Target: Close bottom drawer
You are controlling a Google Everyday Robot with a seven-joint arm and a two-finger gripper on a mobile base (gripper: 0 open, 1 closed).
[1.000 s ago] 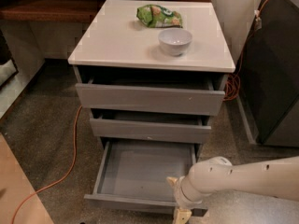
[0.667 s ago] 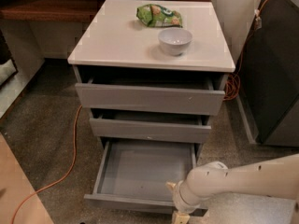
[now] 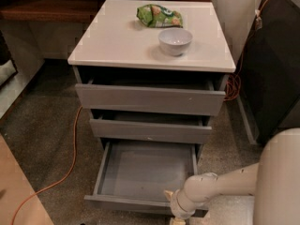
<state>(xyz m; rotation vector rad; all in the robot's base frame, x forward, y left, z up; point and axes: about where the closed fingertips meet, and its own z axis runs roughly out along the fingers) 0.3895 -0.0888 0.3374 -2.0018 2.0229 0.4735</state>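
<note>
Approach step: bottom drawer (image 3: 126, 203) stands wide open, with the hand (image 3: 178, 215) at its front edge; the hand is open. Next move likely calls for a straight inward push.

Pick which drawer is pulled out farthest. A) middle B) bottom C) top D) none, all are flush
B: the bottom drawer shows its whole grey tray, while the top drawer and middle drawer jut out only slightly; the hand is at its front right corner, at the picture's lower edge.
</note>
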